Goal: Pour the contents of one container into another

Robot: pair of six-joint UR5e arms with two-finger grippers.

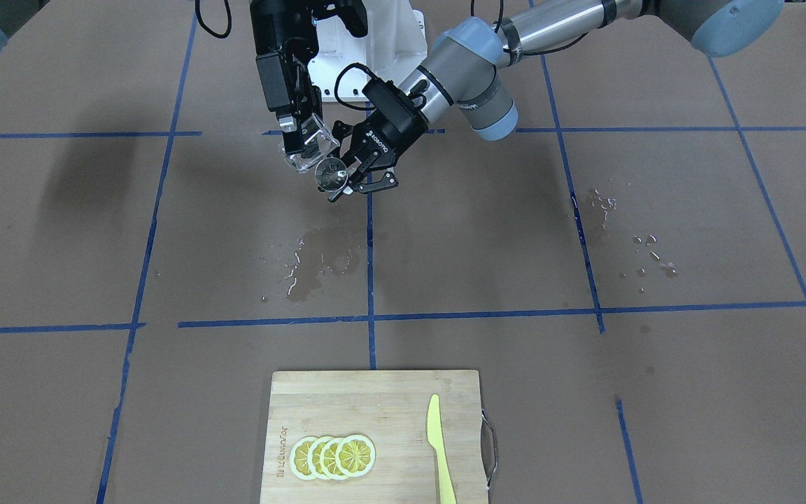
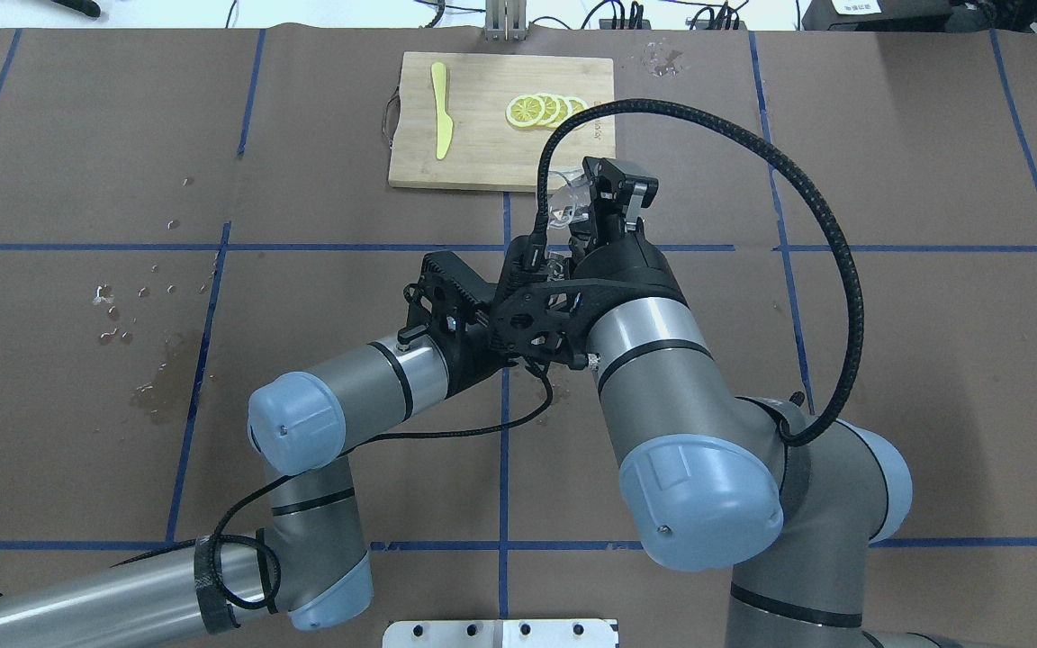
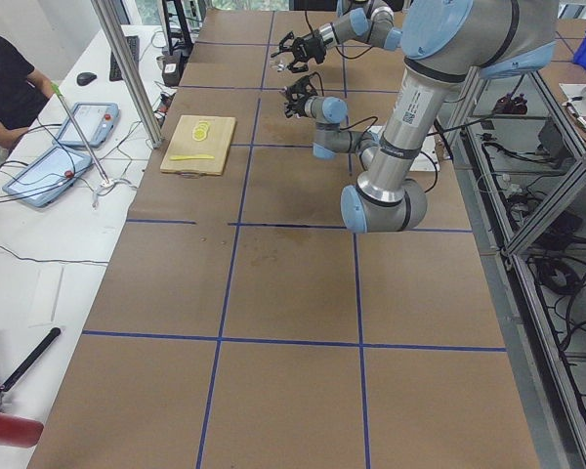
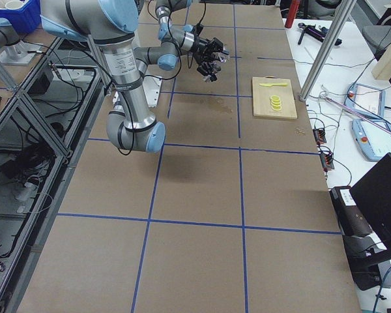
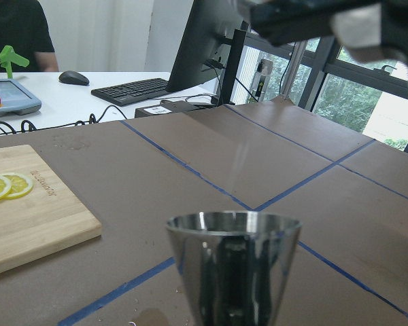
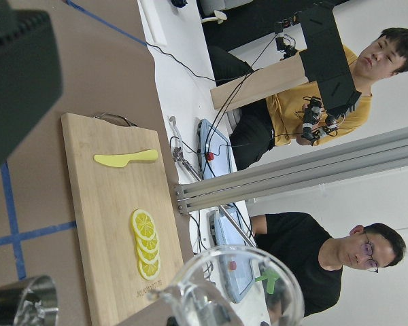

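A small steel cup (image 1: 331,174) stands upright in my left gripper (image 1: 348,183), which is shut on it above the table's middle. In the left wrist view the steel cup (image 5: 232,261) fills the bottom centre with its mouth up. My right gripper (image 1: 303,143) is shut on a clear glass (image 1: 313,142), tilted with its mouth toward the steel cup and just above it. The right wrist view shows the clear glass (image 6: 234,288) low in frame and the steel cup's rim (image 6: 22,301) at bottom left. From overhead both grippers and the clear glass (image 2: 566,203) show.
A wooden cutting board (image 1: 375,406) with lemon slices (image 1: 333,456) and a yellow knife (image 1: 438,444) lies at the operators' edge. Wet patches (image 1: 319,262) darken the table under the cups, and more drops (image 1: 648,252) lie toward the robot's left. People sit beyond the table.
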